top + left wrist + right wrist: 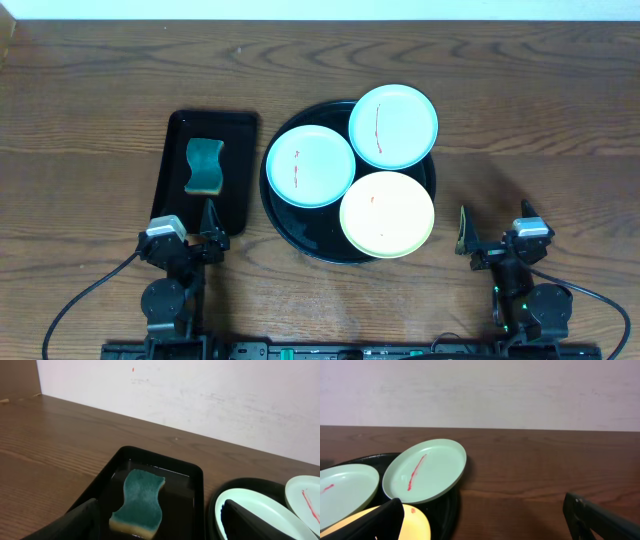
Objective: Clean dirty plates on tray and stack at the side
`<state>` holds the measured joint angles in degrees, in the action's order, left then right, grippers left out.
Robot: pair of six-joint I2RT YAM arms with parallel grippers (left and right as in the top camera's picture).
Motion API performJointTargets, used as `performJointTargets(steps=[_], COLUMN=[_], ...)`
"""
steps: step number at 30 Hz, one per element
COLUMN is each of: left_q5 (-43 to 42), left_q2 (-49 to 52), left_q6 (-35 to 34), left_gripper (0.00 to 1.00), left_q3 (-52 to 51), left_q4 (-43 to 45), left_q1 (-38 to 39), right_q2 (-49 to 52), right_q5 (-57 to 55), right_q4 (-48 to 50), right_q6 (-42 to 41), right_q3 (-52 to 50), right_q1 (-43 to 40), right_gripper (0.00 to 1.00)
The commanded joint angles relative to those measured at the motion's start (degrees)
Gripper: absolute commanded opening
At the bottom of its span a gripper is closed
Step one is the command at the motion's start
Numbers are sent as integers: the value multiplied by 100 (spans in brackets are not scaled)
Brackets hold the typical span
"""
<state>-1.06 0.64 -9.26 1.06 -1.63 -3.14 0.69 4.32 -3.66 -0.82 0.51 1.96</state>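
Plates [310, 165], 3, small and round. Left gripper [160, 504] and right gripper [484, 500] are standing with fingers spread wide, gripping nothing. Between them, 2 pale mint-blue plates [393, 125] and 1 pale yellow plate [387, 214] are lying on the large round glossy black tray [303, 228], red smears [377, 125] showing.

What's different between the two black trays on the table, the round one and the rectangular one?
Shape: the round tray is a circle, the rectangular tray an oblong. Size: the round tray is wider than the rectangular tray. Load: the round tray carries three plates, the rectangular tray one green sponge. Both are glossy black with low rims, side by side on the wooden table.
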Motion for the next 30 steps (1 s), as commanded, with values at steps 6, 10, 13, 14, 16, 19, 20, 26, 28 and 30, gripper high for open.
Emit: performJointTargets(steps=[6,10,13,14,16,19,20,26,28,30], left_q5=[-105,-872,-1169,-1250,-1353,-1351,-1349,-1327,-1325,-1272], left_q2=[7,63,254,372,704,1252,1493,3244,3705,4113], left_q6=[-452,-413,-417,-417,-417,-411,-376,-76,57,90], left_gripper=[78,78,78,78,78,78,78,78,78,78], left_q3=[-55,103,356,516,955,1694,1993,4057,4629,5134], left_q4=[-199,-219,-219,-240,-304,-592,-732,-2083,-2533,-2916], left_q1=[33,33,33,33,33,33,33,33,33,33], right_q2=[-31,-28,11,46,195,531,675,2444,2994,3615], right_q5=[1064,1569,1845,1934,2087,2124,2124,2363,2529,2730], right_q4=[157,151,133,129,131,133,133,118,9,-249], right_q6=[-2,-350,-852,-1025,-1340,-1394,-1392,-1025,-1021,-1021], right_q3=[-20,26,170,249,492,894,1040,2544,3001,3552], right_q1=[-46,-48,-48,-46,-46,-46,-46,-46,-46,-46], right_gripper=[99,99,99,99,99,99,99,99,99,99])
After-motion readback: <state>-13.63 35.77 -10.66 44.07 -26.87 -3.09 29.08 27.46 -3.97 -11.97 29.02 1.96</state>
